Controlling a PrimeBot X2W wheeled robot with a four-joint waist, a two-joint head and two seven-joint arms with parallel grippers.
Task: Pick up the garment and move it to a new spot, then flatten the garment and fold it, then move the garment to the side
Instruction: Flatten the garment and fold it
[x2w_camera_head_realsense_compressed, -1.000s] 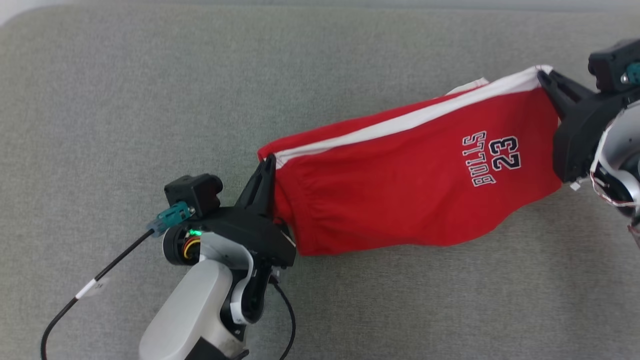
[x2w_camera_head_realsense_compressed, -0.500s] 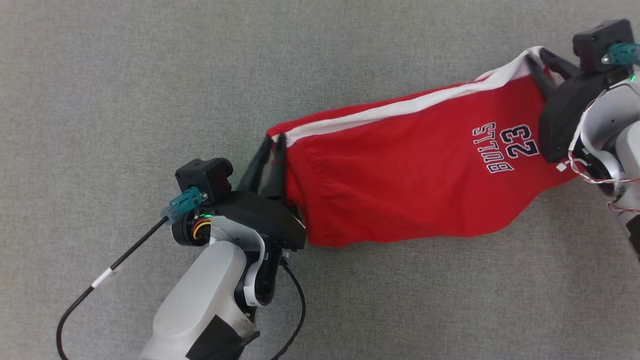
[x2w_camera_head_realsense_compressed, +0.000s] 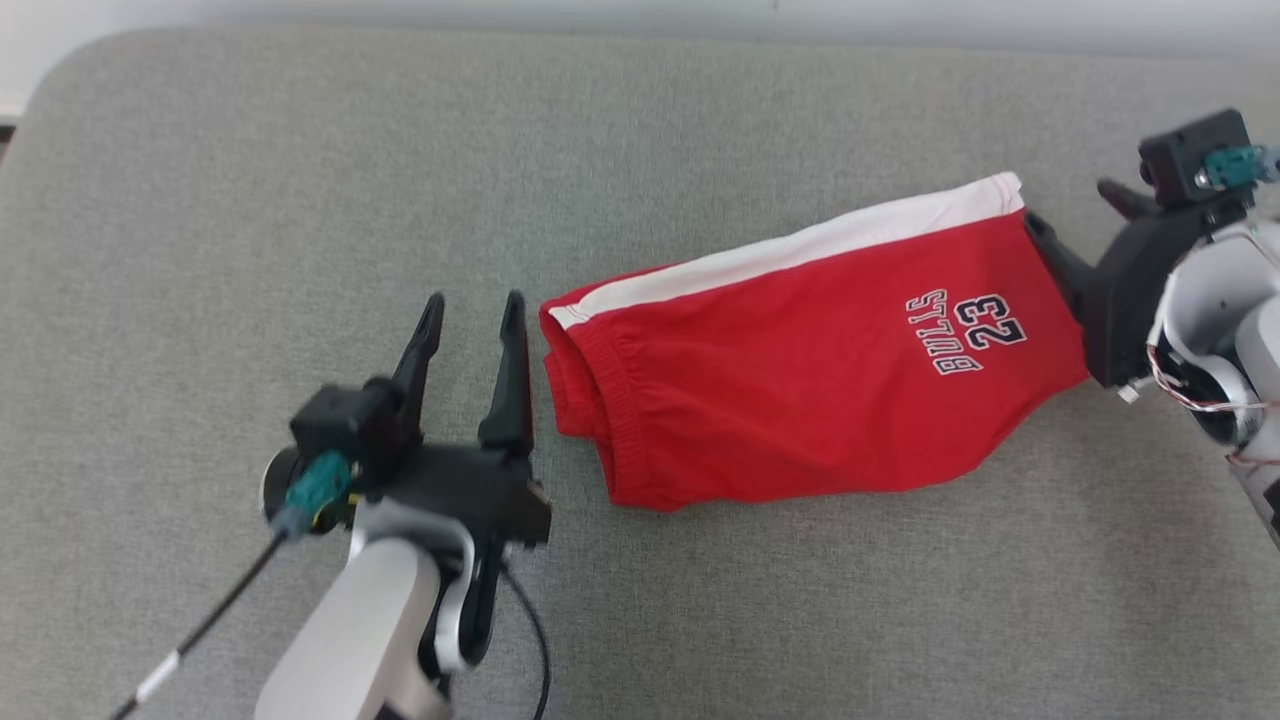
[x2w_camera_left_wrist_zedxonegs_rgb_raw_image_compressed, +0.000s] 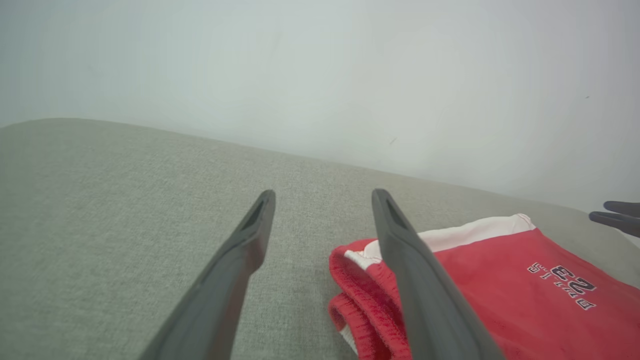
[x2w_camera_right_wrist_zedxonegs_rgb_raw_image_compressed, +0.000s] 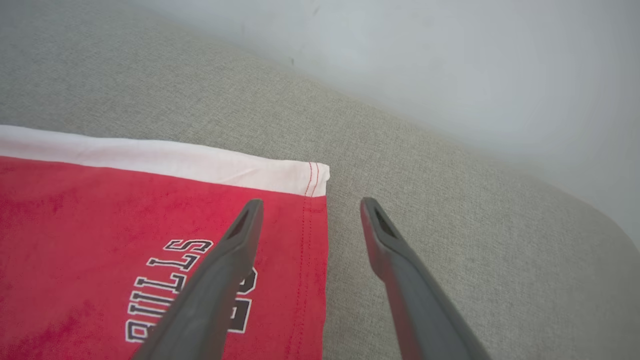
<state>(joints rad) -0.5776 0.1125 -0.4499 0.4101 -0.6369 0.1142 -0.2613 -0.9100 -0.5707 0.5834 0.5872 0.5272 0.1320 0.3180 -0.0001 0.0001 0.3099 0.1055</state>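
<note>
**Two sets of jaws wide and empty; garment lies between them, end to end**

1. Position of item. The garment (x2w_camera_head_realsense_compressed: 800, 390), red shorts with a white stripe (x2w_camera_head_realsense_compressed: 800, 250) along the upper edge, lies on the grey surface (x2w_camera_head_realsense_compressed: 300, 150) right of centre in the head view. It appears doubled lengthwise, flat and largely unwrinkled.

2. Long axis. It runs from the waistband (x2w_camera_head_realsense_compressed: 590, 400) at centre frame up to the hem at the upper right. The lettering (x2w_camera_head_realsense_compressed: 965, 333) sits towards the hem end.

3. Left gripper (x2w_camera_head_realsense_compressed: 475, 300). Its jaws stand wide and hold nothing. It sits just beside the waistband, on that end's left, fingers pointing up the frame. In the left wrist view the waistband end shows partly in the gap between the jaws, the rest of the cloth (x2w_camera_left_wrist_zedxonegs_rgb_raw_image_compressed: 500, 280) behind and to the right of the right finger.

4. Right gripper (x2w_camera_head_realsense_compressed: 1068, 202). Its jaws are also wide and hold nothing. It stands at the hem end, upper right. In the right wrist view the gripper (x2w_camera_right_wrist_zedxonegs_rgb_raw_image_compressed: 311, 201) straddles the hem (x2w_camera_right_wrist_zedxonegs_rgb_raw_image_compressed: 315, 235): one finger (x2w_camera_right_wrist_zedxonegs_rgb_raw_image_compressed: 232, 250) over red cloth, the other over bare surface. Contact cannot be confirmed.

5. Assessment. Each arm is nearest its own end, and neither has the advantage at the middle. Any further fold or shift aside would probably start from these two ends, working along the diagonal axis.
</note>
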